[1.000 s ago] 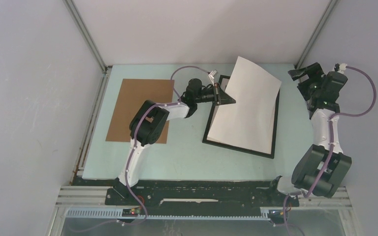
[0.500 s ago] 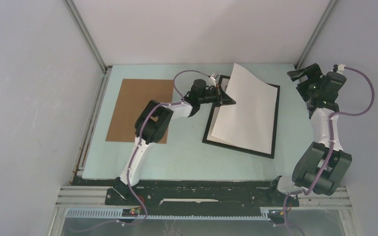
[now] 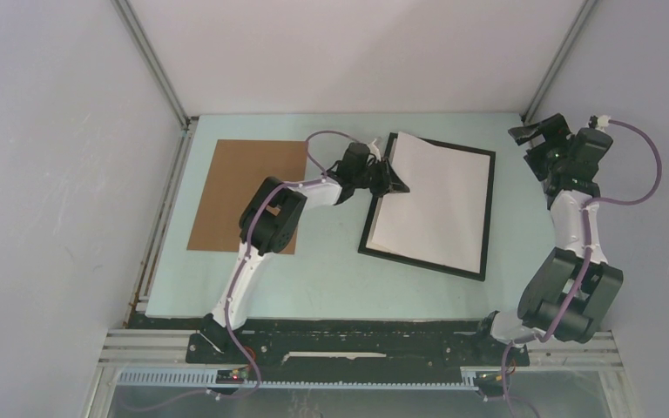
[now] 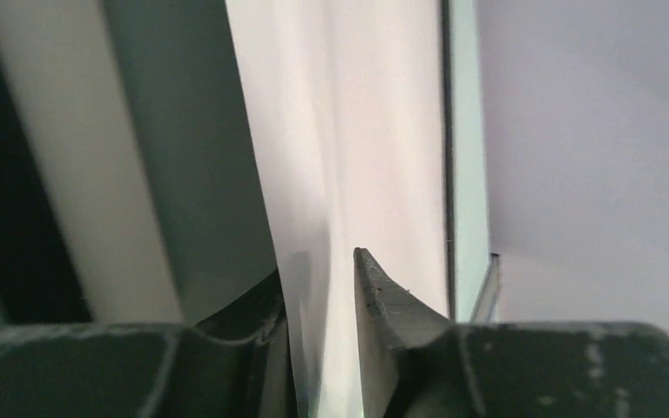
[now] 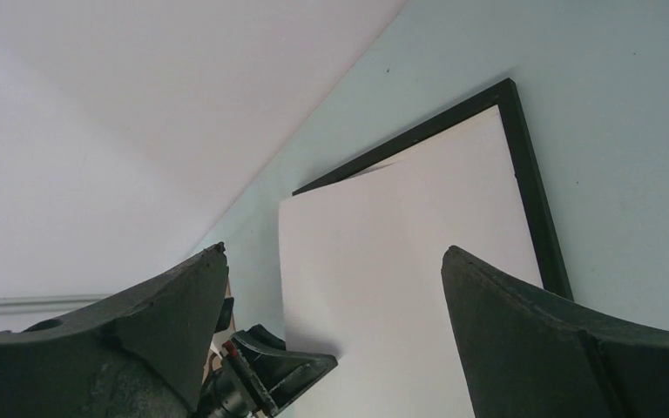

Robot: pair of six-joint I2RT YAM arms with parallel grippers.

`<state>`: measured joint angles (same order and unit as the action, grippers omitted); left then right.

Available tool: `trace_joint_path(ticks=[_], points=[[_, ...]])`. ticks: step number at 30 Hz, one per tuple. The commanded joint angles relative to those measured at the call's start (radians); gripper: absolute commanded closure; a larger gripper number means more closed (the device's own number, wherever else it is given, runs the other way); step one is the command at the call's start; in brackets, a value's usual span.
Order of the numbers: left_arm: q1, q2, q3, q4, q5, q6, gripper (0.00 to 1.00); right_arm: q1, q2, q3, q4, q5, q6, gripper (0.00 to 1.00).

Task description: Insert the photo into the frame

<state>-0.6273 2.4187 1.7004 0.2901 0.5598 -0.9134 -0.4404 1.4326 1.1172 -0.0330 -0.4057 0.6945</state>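
The photo shows only its plain white back; its printed side is hidden. It lies over the black frame, its far left corner still raised, at the middle right of the table. My left gripper sits low at the photo's upper left edge. In the left wrist view the jaws stand slightly apart, with the thin sheet running between them. My right gripper hangs wide open off the frame's far right corner, holding nothing. In the right wrist view the photo, the frame and the left gripper lie below the open right gripper.
A plain brown cardboard board lies flat on the left of the pale green table, beside the left arm. Grey walls close in the table on the left, back and right. A second white layer peeks out under the photo's near left edge.
The photo was tilted up on its left edge and has come down most of the way, its far left corner still raised. My left gripper sank with it and its jaws parted. The right arm stayed put.
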Motion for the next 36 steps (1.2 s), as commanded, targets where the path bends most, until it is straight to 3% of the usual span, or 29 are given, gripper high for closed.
trace_joint_path(ticks=[1, 6, 12, 18, 23, 26, 29, 36], points=[[-0.009, -0.091, 0.083, -0.208, -0.125, 0.101, 0.69, -0.017, 0.020, -0.004, 0.063, -0.025, 0.001, 0.00], [-0.014, -0.121, 0.122, -0.340, -0.208, 0.174, 0.53, -0.025, 0.033, -0.013, 0.086, -0.043, 0.011, 0.00], [-0.024, -0.132, 0.214, -0.517, -0.294, 0.266, 0.41, -0.045, 0.045, -0.029, 0.110, -0.070, 0.030, 0.00], [-0.059, -0.105, 0.396, -0.749, -0.404, 0.408, 0.34, -0.044, 0.063, -0.033, 0.135, -0.089, 0.050, 0.00], [-0.090, -0.006, 0.603, -0.901, -0.434, 0.435, 0.29, -0.041, 0.073, -0.038, 0.158, -0.101, 0.066, 0.01], [-0.092, 0.012, 0.651, -0.955, -0.479, 0.447, 0.25, -0.040, 0.074, -0.037, 0.160, -0.105, 0.064, 0.00], [-0.094, 0.003, 0.680, -1.008, -0.583, 0.481, 0.09, -0.043, 0.073, -0.037, 0.165, -0.109, 0.063, 0.00], [-0.101, -0.088, 0.717, -1.105, -0.769, 0.598, 0.05, -0.043, 0.080, -0.038, 0.168, -0.104, 0.052, 0.00]])
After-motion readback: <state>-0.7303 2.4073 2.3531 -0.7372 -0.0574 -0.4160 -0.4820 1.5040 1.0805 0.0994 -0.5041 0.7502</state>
